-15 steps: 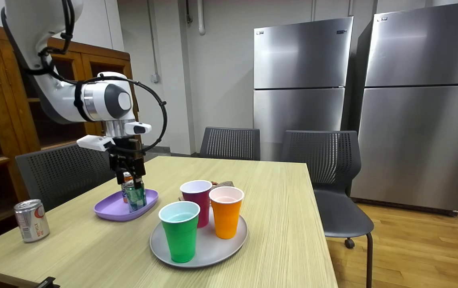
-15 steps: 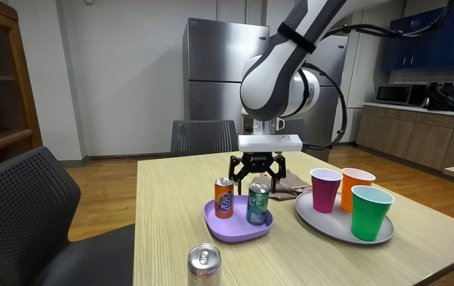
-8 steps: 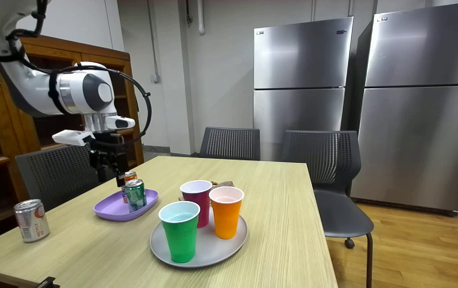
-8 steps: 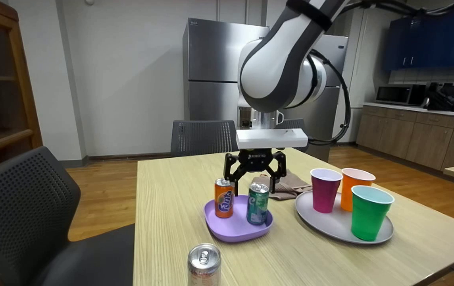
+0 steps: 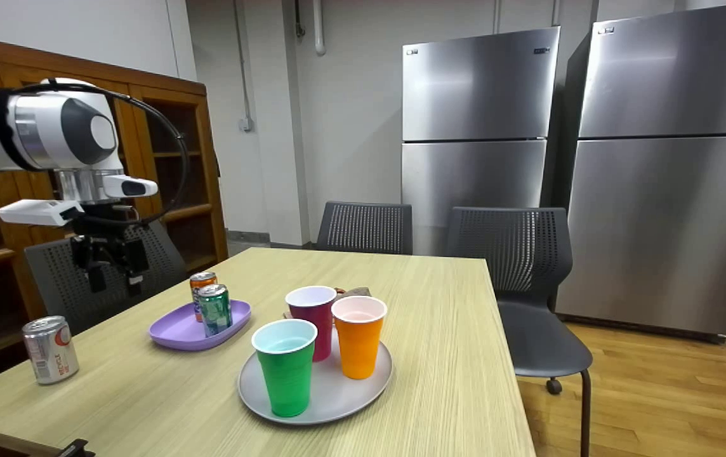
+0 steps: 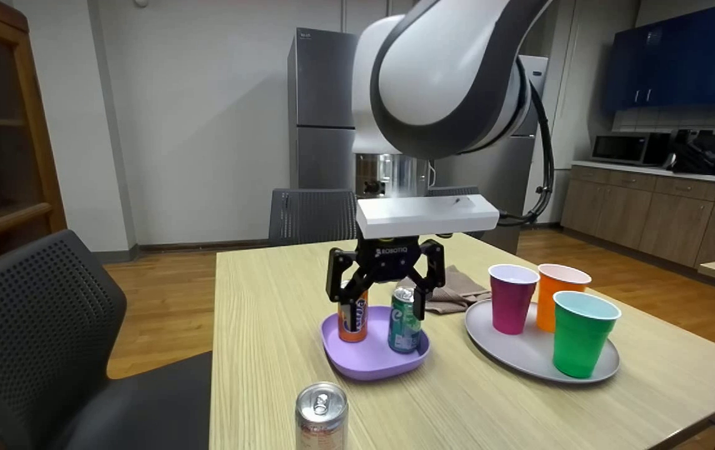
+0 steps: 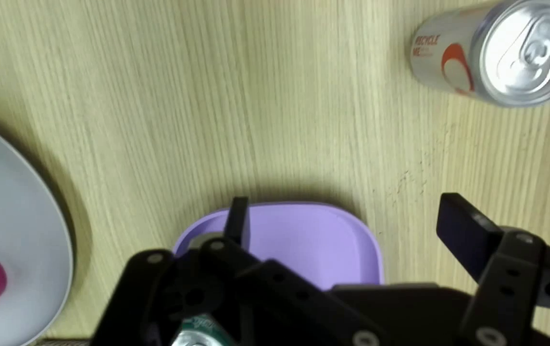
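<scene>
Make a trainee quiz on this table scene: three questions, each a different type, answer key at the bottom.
1. Count: how many things stand on the purple tray?
2. True or false: the gripper is clamped on something.
3. Multiple choice: the silver can stands
A. on the grey plate
B. directly on the table
C. on the purple tray

Key:
1. Two: the orange can and the green can.
2. False: its jaws are wide open, with nothing held between them.
3. B.
</scene>
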